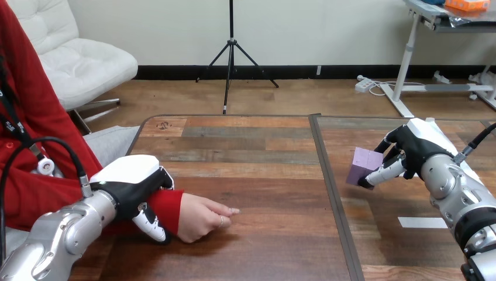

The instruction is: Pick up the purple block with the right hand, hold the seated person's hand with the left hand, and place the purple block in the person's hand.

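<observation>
Reaching in from the lower left edge, the silver left forearm ends in the left robot hand (126,175), which sits over the person's wrist (166,208) where the red sleeve (35,175) ends. Its white-shelled back faces up, its thumb (151,225) curls round the near side of the cuff, and its fingers hook down over the far side, so the wrist is clasped between them. Just beyond the tip of that thumb, to its right, the person's hand (202,216) rests on the tabletop (263,152), loosely closed, with one finger stretched out flat and pointing away from the left robot hand. Nothing lies in the person's hand. Across a dark seam (330,181) in the tabletop, a white strip (422,222) lies flat just beside the right forearm, nearer than the right robot hand (412,146). That hand comes in from the right edge, its fingers bent around the purple block (365,165), pinching it from the right side. The block juts out to the left of the fingertips, tilted slightly, with its top and near faces showing. Whether its lower edge touches the tabletop cannot be told. The block and the right robot hand are well apart from the left robot hand and the person's hand, on the other side of the seam and farther back.
</observation>
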`<state>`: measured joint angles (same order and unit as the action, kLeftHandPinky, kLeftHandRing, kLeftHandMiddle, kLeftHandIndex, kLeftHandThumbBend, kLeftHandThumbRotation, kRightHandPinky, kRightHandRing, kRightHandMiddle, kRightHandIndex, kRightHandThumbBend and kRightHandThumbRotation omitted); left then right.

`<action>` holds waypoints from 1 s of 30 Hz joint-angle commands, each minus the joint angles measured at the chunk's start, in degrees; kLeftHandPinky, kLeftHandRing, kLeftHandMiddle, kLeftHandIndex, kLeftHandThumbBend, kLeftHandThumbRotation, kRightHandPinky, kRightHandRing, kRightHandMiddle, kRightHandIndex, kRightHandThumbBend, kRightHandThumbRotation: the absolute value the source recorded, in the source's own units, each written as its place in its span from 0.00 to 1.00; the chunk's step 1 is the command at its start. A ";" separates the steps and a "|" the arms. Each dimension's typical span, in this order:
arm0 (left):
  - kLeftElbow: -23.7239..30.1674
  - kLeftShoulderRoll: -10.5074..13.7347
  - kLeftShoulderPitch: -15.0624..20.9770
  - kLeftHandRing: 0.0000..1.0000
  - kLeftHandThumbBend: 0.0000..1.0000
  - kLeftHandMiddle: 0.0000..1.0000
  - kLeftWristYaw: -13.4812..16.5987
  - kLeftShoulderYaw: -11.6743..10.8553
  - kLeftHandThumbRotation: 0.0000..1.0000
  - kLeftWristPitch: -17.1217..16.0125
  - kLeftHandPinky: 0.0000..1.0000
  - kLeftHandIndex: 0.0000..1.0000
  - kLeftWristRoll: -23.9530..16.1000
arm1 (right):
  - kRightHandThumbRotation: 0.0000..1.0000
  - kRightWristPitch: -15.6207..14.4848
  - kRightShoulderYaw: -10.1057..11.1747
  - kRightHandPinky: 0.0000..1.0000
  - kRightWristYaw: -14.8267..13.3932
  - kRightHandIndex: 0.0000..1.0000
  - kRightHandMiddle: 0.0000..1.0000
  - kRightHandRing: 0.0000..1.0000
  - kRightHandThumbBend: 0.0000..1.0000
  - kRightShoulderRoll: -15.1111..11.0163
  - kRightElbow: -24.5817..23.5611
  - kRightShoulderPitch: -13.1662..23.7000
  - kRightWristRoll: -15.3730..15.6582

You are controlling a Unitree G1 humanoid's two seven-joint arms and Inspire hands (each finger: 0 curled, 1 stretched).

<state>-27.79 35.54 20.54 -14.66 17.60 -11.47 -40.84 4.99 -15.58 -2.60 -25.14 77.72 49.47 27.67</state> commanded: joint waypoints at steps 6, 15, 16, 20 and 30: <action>-1.78 -0.51 3.21 0.26 0.80 0.35 -0.30 0.99 0.00 0.46 0.21 0.41 0.20 | 0.00 0.87 0.91 0.39 -1.78 0.50 0.47 0.44 0.76 -0.37 -2.07 2.01 -0.79; -1.26 -0.61 3.23 0.26 0.80 0.34 -0.43 -0.02 0.00 -0.01 0.21 0.40 1.79 | 0.00 1.41 0.78 0.39 -2.19 0.49 0.47 0.44 0.77 -0.40 -2.21 2.03 -0.88; -1.23 -0.65 3.22 0.26 0.79 0.34 -0.33 -0.18 0.00 -0.08 0.21 0.39 2.05 | 0.00 1.37 0.75 0.39 -2.20 0.49 0.47 0.44 0.77 -0.39 -2.20 2.06 -0.88; -0.74 -0.51 3.31 0.26 0.76 0.34 -0.09 -0.46 0.00 0.06 0.21 0.37 2.52 | 0.00 1.54 0.79 0.39 -2.43 0.48 0.47 0.43 0.77 -0.32 -2.31 2.12 -1.00; 2.00 -0.08 3.35 0.26 0.74 0.34 0.90 -2.82 0.00 -0.23 0.21 0.35 5.34 | 0.00 1.77 1.05 0.39 -2.63 0.47 0.47 0.44 0.77 0.03 -2.60 2.57 -1.60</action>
<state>-28.71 35.22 20.76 -15.01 17.49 -11.29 -38.16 5.57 -15.49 -3.71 -25.13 77.71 49.47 26.85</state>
